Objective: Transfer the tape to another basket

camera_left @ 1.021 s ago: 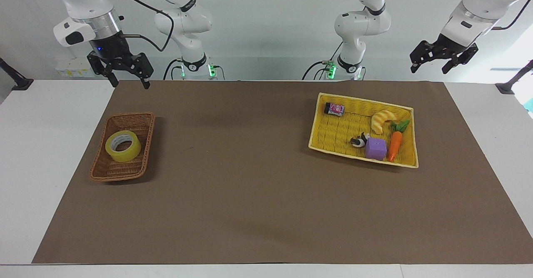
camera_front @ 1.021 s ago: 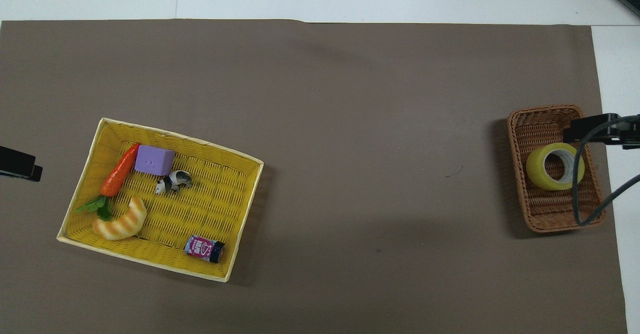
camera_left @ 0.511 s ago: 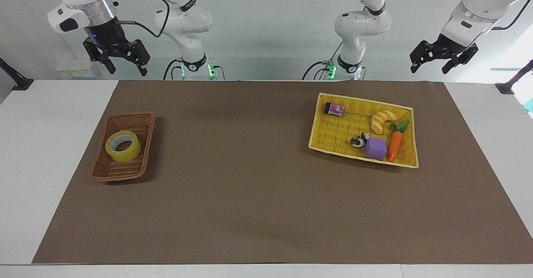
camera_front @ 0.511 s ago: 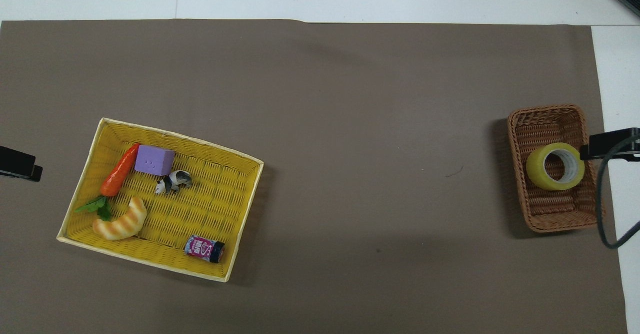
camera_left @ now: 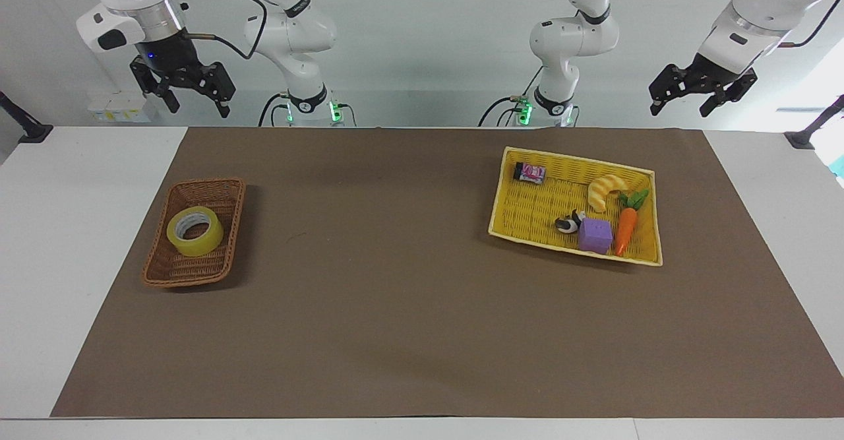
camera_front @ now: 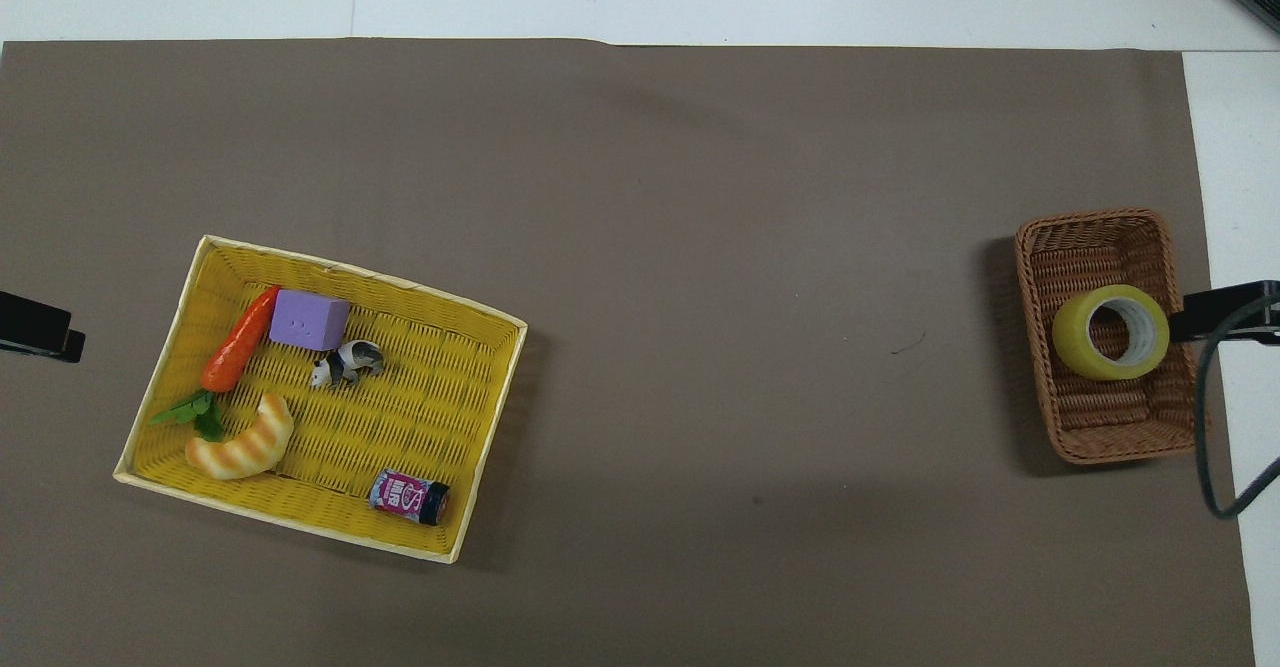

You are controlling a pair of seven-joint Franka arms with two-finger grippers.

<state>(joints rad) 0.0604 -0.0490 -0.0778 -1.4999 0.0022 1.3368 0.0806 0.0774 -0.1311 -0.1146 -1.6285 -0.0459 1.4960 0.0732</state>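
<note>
Mat (camera_left: 395,295) unchanged; right gripper (camera_left: 184,94) has risen (jaws spread).

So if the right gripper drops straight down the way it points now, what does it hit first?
Probably the yellow tape roll: the open right gripper hangs near the table's edge, seemingly over the brown basket; depth is uncertain.

Robotics lab, two white robot arms (camera_left: 290,31) bolted at a white table (camera_left: 79,229), brown mat (camera_left: 395,295), bare pale wall

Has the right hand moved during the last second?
Yes. The right hand has risen and drawn back toward the robots, over the small brown wicker basket with the yellow tape roll.
</note>
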